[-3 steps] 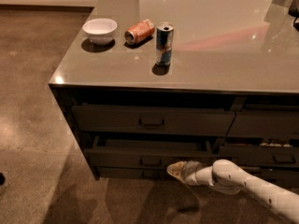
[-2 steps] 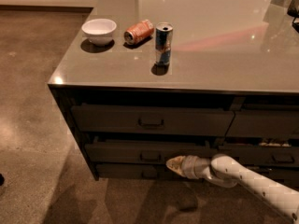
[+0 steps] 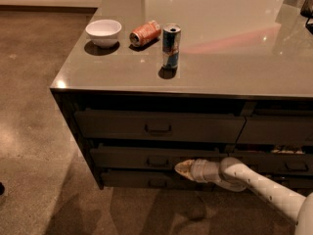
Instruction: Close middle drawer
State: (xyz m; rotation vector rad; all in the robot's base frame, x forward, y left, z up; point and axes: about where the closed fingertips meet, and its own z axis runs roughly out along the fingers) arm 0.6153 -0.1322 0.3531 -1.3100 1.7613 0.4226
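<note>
The gripper [image 3: 184, 168], jaws seemingly pressed together into one tip, sits against the front of the now closed middle drawer [image 3: 124, 158], just right of its pull [image 3: 157, 161], so the pushing step seems done, and next it needs to back away from the closed front.

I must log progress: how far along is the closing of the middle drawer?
Approach looks done: the pincer sits at the front of the middle drawer, just right of its pull. Done: probably the push. Left: the front seems pushed in, so only backing away remains.
</note>
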